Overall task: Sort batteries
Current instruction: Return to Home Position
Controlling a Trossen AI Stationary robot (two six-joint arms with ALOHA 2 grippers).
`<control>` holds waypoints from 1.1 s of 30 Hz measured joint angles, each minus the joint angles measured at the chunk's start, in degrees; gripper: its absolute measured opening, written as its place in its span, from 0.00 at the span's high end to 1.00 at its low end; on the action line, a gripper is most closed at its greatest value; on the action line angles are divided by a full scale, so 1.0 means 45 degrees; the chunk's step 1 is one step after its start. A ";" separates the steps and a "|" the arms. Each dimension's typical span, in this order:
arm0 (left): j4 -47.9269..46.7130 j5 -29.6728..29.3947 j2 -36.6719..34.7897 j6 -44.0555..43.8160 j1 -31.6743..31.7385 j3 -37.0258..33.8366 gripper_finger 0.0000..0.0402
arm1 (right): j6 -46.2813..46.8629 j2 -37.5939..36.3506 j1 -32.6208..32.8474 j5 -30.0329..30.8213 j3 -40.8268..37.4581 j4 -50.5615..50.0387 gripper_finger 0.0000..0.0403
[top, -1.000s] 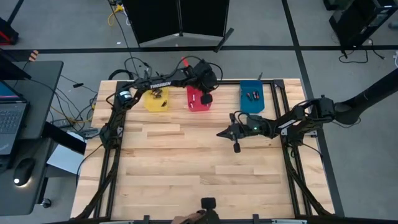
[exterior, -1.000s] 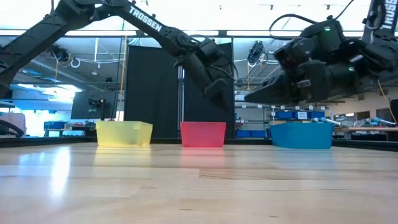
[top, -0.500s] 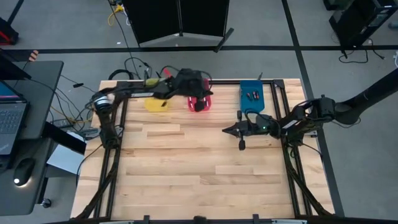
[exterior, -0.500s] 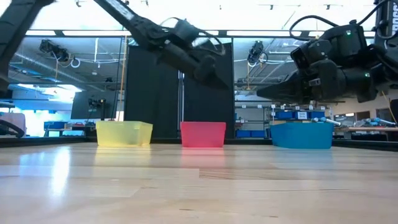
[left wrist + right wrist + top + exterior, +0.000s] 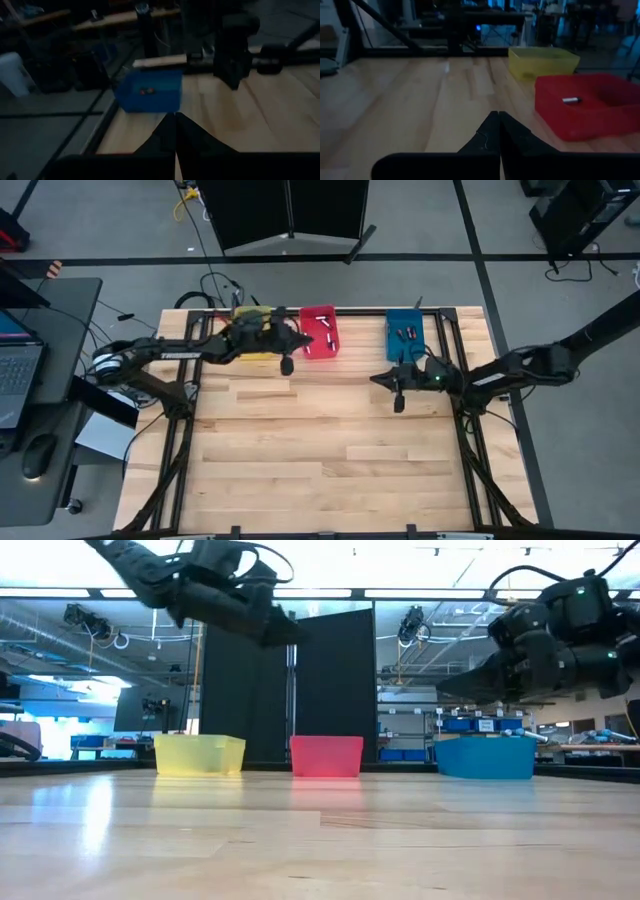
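Nothing is left on the table [image 5: 320, 460] for you to pick. The batteries [image 5: 321, 321] that can be seen lie inside the bins along the far edge: silver ones in the red bin [image 5: 319, 348], small dark and reddish ones in the blue bin [image 5: 404, 353]. What the yellow bin [image 5: 199, 755] holds cannot be made out, because the left arm crosses over it.

Your left gripper [image 5: 296, 340] hangs above the gap between the yellow and red bins, pointing right toward the blue bin, its fingers pressed together on nothing. Your right gripper [image 5: 376, 379] sits just near of the blue bin's left corner, pointing left toward the red and yellow bins, fingers likewise together and empty.

The tips face each other but are well apart, with the red bin between them. Both ride well above the bin rims in the low view. To go home, I'd draw each arm back toward its own side. The wide near half of the table gives you room.
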 joint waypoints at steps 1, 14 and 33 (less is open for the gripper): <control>0.0393 -0.0005 -0.0188 -0.0034 0.0005 -0.0302 0.98 | -0.0021 -0.0325 -0.0118 -0.0015 0.0110 -0.0554 0.99; 0.3839 -0.0102 -0.1710 -0.1291 -0.0270 -0.3982 0.98 | -0.0509 -0.4631 -0.1016 -0.0243 0.0492 -0.5871 0.99; 0.5113 -0.1028 -0.4910 -0.1743 -0.0663 -0.7376 0.98 | -0.0630 -0.7761 -0.1450 -0.0219 0.0483 -0.8939 0.99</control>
